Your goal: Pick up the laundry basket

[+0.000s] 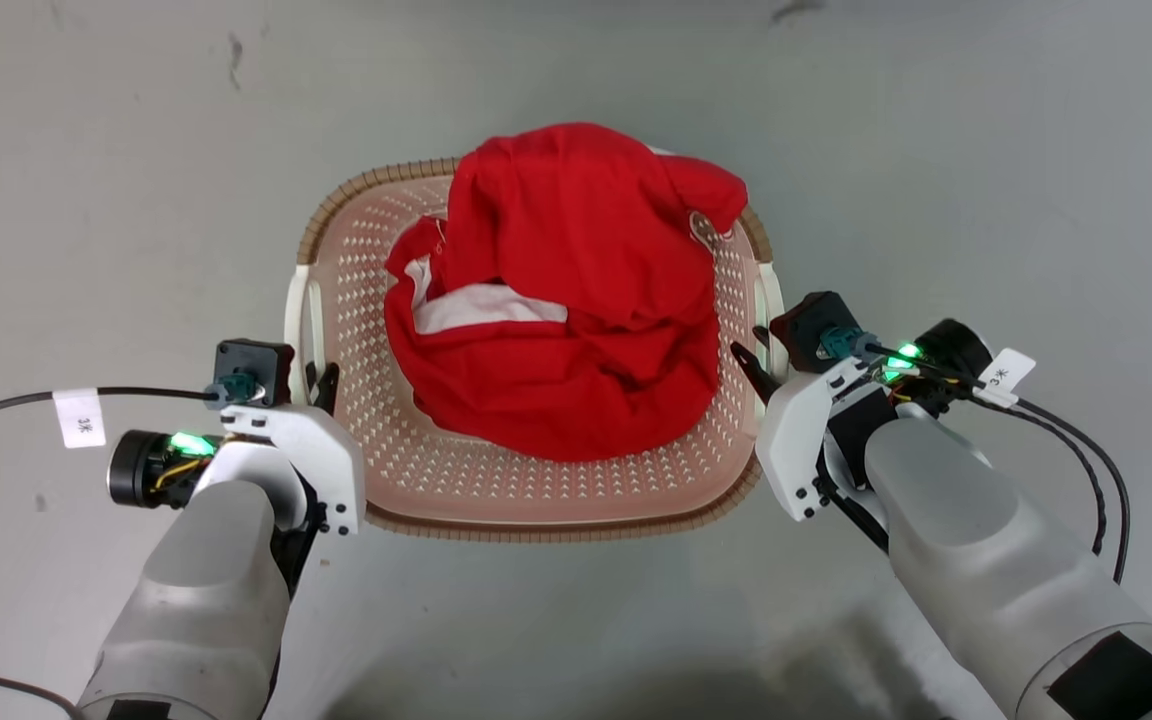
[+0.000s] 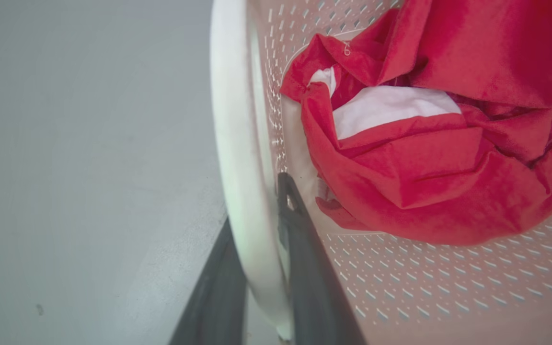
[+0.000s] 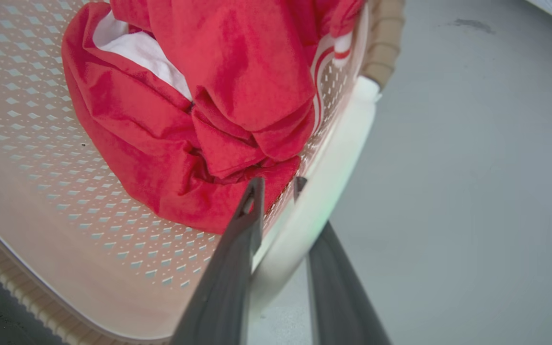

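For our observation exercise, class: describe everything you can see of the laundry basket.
The laundry basket is a rounded-rectangular, pale-pink perforated tub, plastic by its look, with a brown woven-look rim and a white handle on each side. It is upright, with grey floor around it, and holds a crumpled red garment with white inside. The left gripper straddles its left handle, the right gripper its right; whether they clamp it cannot be told.

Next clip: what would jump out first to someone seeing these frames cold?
A crumpled red garment with a white patch is heaped in the pale perforated laundry basket, which sits on the grey floor. The left hand and right hand flank the basket, with their dark fingers on either side of its left handle and right handle.
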You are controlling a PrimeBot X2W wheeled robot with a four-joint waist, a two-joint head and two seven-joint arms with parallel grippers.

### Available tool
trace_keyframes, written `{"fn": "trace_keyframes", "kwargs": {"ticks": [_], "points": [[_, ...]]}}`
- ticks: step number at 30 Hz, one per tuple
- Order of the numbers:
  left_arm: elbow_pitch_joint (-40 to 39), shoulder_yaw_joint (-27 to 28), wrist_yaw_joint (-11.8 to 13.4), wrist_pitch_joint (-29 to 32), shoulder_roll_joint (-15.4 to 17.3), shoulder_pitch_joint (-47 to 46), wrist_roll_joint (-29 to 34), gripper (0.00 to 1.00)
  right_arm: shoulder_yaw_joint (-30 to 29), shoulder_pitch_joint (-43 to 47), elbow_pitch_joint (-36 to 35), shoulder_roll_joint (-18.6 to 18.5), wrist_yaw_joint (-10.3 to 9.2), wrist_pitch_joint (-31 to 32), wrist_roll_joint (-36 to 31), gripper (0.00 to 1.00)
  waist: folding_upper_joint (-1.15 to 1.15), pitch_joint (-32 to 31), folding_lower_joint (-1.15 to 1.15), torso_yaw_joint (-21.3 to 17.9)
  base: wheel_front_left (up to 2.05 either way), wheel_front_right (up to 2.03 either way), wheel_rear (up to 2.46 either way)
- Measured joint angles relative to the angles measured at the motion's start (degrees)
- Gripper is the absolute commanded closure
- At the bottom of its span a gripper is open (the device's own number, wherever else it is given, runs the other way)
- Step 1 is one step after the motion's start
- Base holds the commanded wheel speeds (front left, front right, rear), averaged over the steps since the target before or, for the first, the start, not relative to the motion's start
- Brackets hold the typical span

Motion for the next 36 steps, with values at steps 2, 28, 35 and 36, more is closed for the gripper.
{"fn": "trace_keyframes", "kwargs": {"ticks": [2,28,35,36], "points": [[0.35,-0.76,0.0,0.07,-0.14,0.21,-0.55,1.0,0.38,0.44,0.04,-0.04,0.0,0.47,0.44,1.0,0.0,-1.41,0.0,-0.13,0.0,0.0,0.0],[1.03,-12.41,0.02,10.06,-2.0,11.17,-12.77,1.0,8.26,10.43,1.34,-0.19,-0.01,12.65,11.1,1.0,0.0,-26.29,-0.01,-1.36,0.0,0.0,0.0],[-0.15,-15.94,0.02,13.3,-1.62,14.15,-16.7,1.0,10.46,13.15,1.92,-0.18,-0.01,14.89,14.13,1.0,0.0,-33.02,-0.02,-2.04,0.0,0.0,0.0],[-0.27,-16.39,0.02,13.74,-1.54,14.45,-17.22,1.0,10.69,13.49,2.02,-0.18,-0.01,15.22,14.48,1.0,0.0,-33.9,-0.01,-2.12,0.0,0.0,0.0]]}}
